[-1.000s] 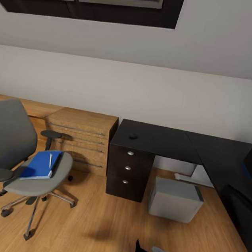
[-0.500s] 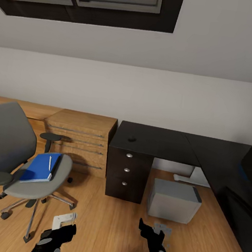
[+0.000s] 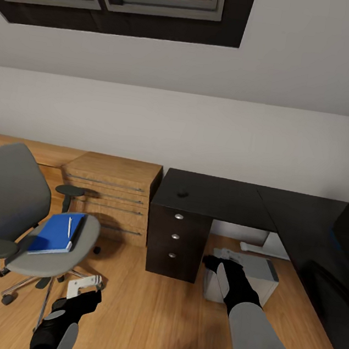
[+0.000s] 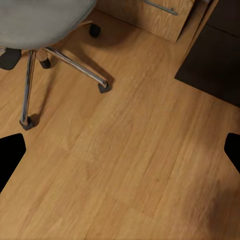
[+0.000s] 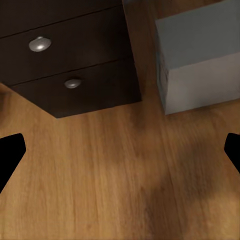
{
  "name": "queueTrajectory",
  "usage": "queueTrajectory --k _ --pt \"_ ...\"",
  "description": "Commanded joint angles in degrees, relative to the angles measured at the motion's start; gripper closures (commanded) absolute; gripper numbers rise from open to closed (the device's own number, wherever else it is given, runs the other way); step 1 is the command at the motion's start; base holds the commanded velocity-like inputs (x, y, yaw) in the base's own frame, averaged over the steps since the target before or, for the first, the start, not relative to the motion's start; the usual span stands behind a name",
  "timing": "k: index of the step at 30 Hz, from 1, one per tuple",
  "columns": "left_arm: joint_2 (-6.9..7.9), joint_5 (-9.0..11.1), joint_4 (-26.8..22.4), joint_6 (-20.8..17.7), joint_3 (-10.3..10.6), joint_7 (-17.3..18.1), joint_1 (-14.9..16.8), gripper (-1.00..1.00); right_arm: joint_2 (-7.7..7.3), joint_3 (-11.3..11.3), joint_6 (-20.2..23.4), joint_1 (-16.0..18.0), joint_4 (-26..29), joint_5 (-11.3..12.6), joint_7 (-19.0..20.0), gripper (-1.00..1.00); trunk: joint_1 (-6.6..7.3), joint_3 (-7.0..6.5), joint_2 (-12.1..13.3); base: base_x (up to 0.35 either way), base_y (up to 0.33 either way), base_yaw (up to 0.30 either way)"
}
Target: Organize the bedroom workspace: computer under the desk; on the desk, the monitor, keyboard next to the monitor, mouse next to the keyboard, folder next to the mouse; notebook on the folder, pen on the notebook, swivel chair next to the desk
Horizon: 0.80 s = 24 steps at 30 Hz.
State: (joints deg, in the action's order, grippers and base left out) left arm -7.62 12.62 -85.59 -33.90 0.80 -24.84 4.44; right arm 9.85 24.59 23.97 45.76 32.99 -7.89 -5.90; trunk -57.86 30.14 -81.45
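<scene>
Both grippers empty, fingers spread wide: in both wrist views the black tips sit at opposite frame edges w/ bare wood floor (image 4: 130,165) between. Left gripper (image 3: 84,286) hangs near swivel chair (image 3: 10,201) base; right gripper (image 3: 223,259) is in front of grey computer (image 3: 255,274), which sits on floor under black desk (image 3: 221,195). Blue folder (image 3: 55,234) lies on chair seat, w/ what's prob. the pen (image 3: 69,225) on top. Small dark mouse (image 3: 182,193) on desk.

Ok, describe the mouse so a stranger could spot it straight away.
Find the black desk against the white wall, beside the wooden drawer chest. On its bare top, above the three silver-knobbed drawers, sits the mouse: a small dark lump, nothing else near it.
</scene>
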Motion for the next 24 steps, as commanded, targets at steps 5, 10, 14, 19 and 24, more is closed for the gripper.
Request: queueTrajectory --k 5,10,14,19,24 --pt "0.05 0.6 -0.1 0.4 0.1 -0.5 0.0 -1.00 0.14 0.3 0.6 0.2 0.4 -0.7 0.3 -1.00 0.00 0.06 0.0 0.027 0.000 0.000" --pt "-0.07 0.6 -1.7 0.5 0.7 -0.7 0.0 -1.00 0.15 -1.3 -1.0 -0.7 -1.1 -0.8 1.9 -1.00 0.00 0.06 0.0 0.087 0.000 0.000" --pt "-0.27 0.6 -1.2 0.6 0.3 -0.6 0.0 -1.00 0.15 -2.6 -1.1 -0.1 -0.1 -0.9 2.4 -1.00 0.00 0.06 0.0 0.221 0.000 0.000" --pt "-0.10 0.6 -1.1 0.7 0.2 -0.6 0.0 -1.00 0.15 -4.2 -1.5 0.0 0.3 -1.0 3.9 -1.00 0.00 0.06 0.0 0.302 0.000 0.000" --pt "-0.11 0.6 -1.0 0.7 0.2 -0.6 0.0 -1.00 0.15 -5.9 -1.6 0.0 0.4 -1.0 4.6 -1.00 0.00 0.06 0.0 0.318 0.000 0.000"
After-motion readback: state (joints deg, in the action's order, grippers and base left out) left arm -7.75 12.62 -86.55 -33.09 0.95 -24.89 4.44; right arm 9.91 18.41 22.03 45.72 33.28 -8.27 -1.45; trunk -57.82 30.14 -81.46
